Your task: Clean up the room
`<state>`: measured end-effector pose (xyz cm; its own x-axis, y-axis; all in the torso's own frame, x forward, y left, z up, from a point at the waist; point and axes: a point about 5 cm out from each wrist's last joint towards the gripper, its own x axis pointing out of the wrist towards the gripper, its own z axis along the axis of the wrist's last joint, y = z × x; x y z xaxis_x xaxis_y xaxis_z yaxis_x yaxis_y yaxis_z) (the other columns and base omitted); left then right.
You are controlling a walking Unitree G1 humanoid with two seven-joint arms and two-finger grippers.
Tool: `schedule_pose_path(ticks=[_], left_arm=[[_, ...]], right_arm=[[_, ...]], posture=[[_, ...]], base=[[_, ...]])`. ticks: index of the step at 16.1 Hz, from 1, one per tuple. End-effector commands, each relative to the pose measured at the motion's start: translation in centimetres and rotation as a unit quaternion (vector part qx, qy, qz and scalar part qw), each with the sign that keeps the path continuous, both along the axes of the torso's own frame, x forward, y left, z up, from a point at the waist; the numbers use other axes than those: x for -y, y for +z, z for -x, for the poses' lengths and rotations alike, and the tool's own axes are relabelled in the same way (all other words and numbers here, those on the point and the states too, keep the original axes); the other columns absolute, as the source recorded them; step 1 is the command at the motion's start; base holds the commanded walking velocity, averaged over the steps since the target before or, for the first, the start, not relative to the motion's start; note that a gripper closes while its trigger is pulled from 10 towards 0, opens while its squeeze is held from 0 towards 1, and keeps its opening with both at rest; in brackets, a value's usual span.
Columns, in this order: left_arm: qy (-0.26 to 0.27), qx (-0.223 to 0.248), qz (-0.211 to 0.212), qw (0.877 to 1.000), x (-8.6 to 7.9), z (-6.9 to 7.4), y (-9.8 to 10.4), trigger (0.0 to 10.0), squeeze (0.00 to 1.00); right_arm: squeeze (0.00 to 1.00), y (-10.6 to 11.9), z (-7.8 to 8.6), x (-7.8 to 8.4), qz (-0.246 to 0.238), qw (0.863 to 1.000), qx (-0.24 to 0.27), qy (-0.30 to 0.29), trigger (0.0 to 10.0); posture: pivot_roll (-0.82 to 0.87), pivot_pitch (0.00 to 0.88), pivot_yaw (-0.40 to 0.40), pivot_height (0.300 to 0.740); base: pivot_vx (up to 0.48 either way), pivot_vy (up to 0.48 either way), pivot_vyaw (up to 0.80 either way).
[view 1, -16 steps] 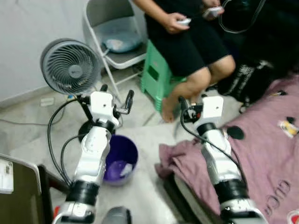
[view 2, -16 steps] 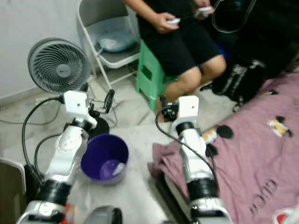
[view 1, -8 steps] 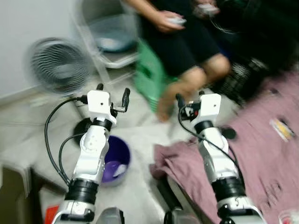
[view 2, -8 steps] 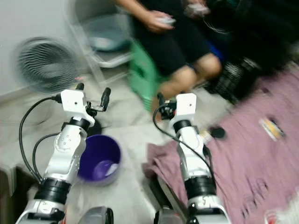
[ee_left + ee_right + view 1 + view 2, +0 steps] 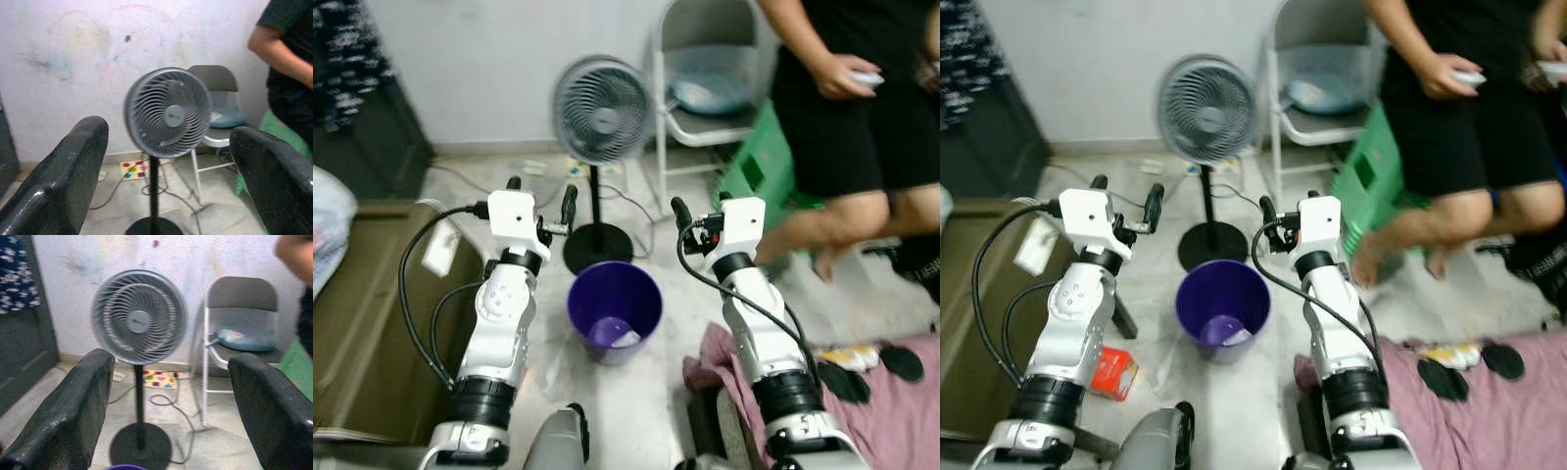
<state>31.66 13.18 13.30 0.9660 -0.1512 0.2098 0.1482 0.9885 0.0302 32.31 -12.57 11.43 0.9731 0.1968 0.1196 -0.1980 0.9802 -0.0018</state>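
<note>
Head views: my left gripper (image 5: 540, 199) and right gripper (image 5: 697, 211), both raised with fingers spread wide and holding nothing, flank a purple bin (image 5: 615, 308) standing on the floor between my arms. Behind it stand a grey pedestal fan (image 5: 1207, 108) and a folding chair (image 5: 709, 69); a seated person (image 5: 1469, 108) is at right

the whole view has swung toward the robot's left since a second ago, so this is the camera turning, not the things moving. the purple bin (image 5: 615, 310) now sits at centre between the two arms instead of lower left. the fan (image 5: 603, 109) has shifted from upper left to upper centre. the person (image 5: 862, 108) and green stool (image 5: 754, 176) are now at the upper right, and the pink blanket (image 5: 891, 411) has shrunk into the lower right corner. a brown surface (image 5: 362, 323) has come in at the left.
</note>
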Motion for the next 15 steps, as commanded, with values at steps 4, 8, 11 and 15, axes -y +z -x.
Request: schedule_pose_path(ticks=[4,8,11,15], left_arm=[[0.002,0.004,-0.005,1.0,0.0,0.0,0.0,10.0,0.0],[0.002,0.008,-0.005,1.0,0.0,0.0,0.1,10.0,0.0],[0.002,0.017,-0.011,1.0,0.2,0.0,0.4,10.0,0.0],[-0.052,0.029,-0.029,0.998,0.5,1.3,1.0,10.0,0.0]], right_arm=[[0.0,0.2,-0.4,-0.1,0.006,1.0,0.004,0.001,10.0],[0.0,0.3,-0.5,0.0,0.007,1.0,0.007,0.001,10.0],[0.0,0.4,-0.5,-0.1,0.012,1.0,0.011,0.003,10.0],[0.0,1.4,0.1,0.2,0.017,0.999,0.033,0.01,10.0]], posture=[[0.01,0.054,-0.007,0.74],[0.01,0.049,-0.008,0.74],[0.01,0.042,-0.01,0.74],[0.01,0.037,-0.012,0.74]], base=[[0.0,0.0,0.8],[0.0,0.0,0.8],[0.0,0.0,0.8],[0.0,0.0,0.8]])
